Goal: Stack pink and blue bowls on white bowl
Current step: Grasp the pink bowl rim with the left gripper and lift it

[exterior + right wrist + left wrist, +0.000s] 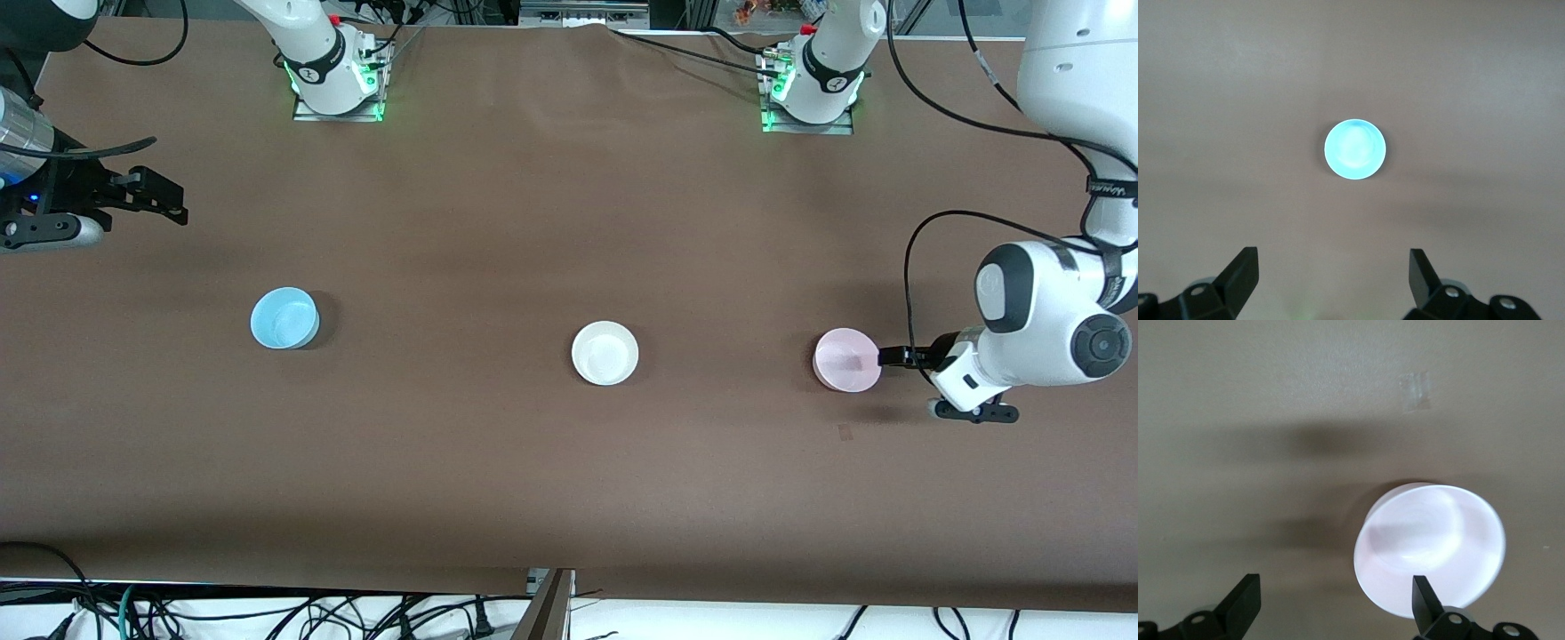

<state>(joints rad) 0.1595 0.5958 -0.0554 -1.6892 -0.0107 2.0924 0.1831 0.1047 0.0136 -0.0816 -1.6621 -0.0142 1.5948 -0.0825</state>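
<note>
The right gripper (173,200) is held high over bare table (533,222) at the right arm's end, close to that table edge, and its jaws are spread wide with nothing between them. The blue bowl (284,317) is set upright on the table, nearer the front camera than that gripper, with open brown surface all around it. The white bowl (605,353) is found near the middle of the table, well apart from both coloured bowls. The pink bowl (847,359) is placed toward the left arm's end. The left gripper (889,357) is lowered at the pink bowl's rim, jaws wide; one finger (1426,603) is seen over the rim, the other over bare table.
</note>
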